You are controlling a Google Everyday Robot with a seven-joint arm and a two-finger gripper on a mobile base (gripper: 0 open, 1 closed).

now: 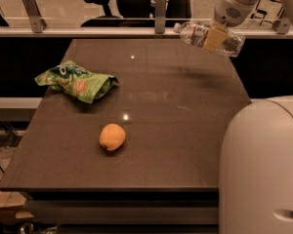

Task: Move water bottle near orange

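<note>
The water bottle (200, 35) is a clear ribbed bottle lying sideways in the air, cap to the left, above the table's far right corner. My gripper (216, 38) is shut on the bottle's middle and holds it clear of the table. The orange (112, 136) sits on the dark table (185, 130) near the front, left of centre, far from the bottle.
A crumpled green snack bag (77, 82) lies on the table's left side. My arm's large white body (263, 169) fills the lower right. A rail and office chairs stand behind the table's far edge.
</note>
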